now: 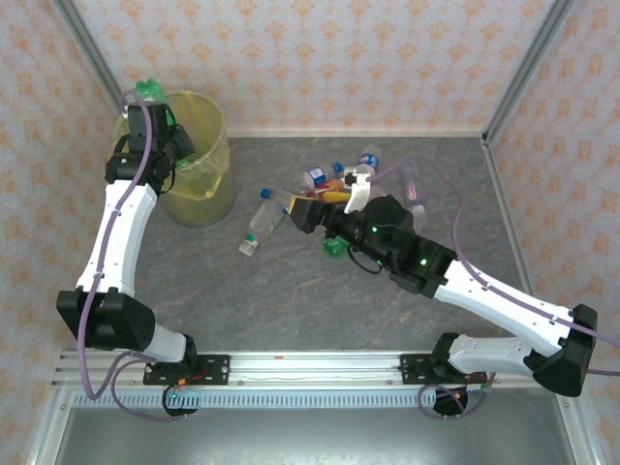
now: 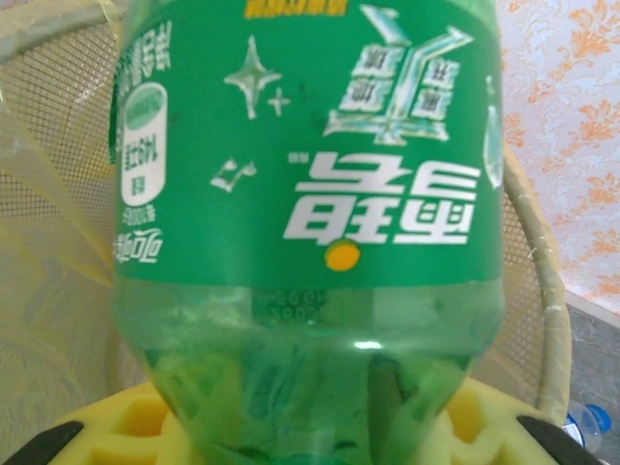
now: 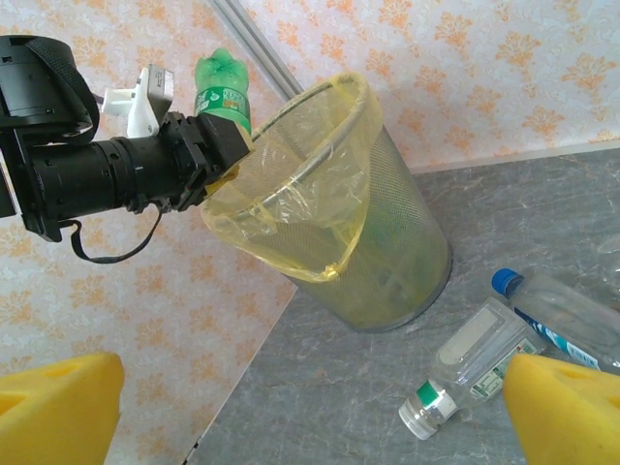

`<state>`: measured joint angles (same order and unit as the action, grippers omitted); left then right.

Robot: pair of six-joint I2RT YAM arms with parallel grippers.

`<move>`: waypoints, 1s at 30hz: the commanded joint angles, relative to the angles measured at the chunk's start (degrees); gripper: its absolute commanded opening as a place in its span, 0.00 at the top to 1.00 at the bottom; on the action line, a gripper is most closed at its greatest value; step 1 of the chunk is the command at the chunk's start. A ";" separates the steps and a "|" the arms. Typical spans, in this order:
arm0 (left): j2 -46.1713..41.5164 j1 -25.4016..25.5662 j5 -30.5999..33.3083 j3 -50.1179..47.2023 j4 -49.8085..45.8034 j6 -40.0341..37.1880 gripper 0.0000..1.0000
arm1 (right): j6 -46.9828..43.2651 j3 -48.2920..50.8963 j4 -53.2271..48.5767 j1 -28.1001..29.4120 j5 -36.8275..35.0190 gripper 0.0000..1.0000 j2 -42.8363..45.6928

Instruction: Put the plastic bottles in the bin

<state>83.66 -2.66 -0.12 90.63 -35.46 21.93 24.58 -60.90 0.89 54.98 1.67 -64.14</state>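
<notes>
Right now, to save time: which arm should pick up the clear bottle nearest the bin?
Right. The right gripper is open and aimed at that clear bottle, while the left gripper holds a green bottle at the rim of the bin.

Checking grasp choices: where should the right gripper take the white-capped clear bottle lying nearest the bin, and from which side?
Probably across the mid-body of the white-capped clear bottle, at its label, coming down from above. It lies flat on the table, its neck too narrow; a blue-capped bottle lies close beside it, so favour the cap half.
</notes>
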 commanded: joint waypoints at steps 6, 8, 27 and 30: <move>-1.23 -0.71 -0.33 3.06 -1.79 0.03 0.24 | -1.36 -3.12 -0.88 0.30 -1.41 0.00 -0.45; -2.14 -0.68 -1.10 2.77 -1.33 -0.38 0.24 | -1.51 -3.26 -0.89 0.25 -1.50 0.00 -0.50; -13.60 9.06 -0.38 -8.04 6.18 -4.24 0.01 | -1.02 -3.33 -0.36 0.30 -0.57 0.00 -2.02; -14.33 14.03 1.33 -10.78 6.42 -3.57 0.01 | -1.33 -3.44 -0.60 0.28 -0.95 0.00 -2.07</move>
<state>70.22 8.16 -2.28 82.04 -30.85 18.98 23.92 -62.50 0.25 54.98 1.32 -66.22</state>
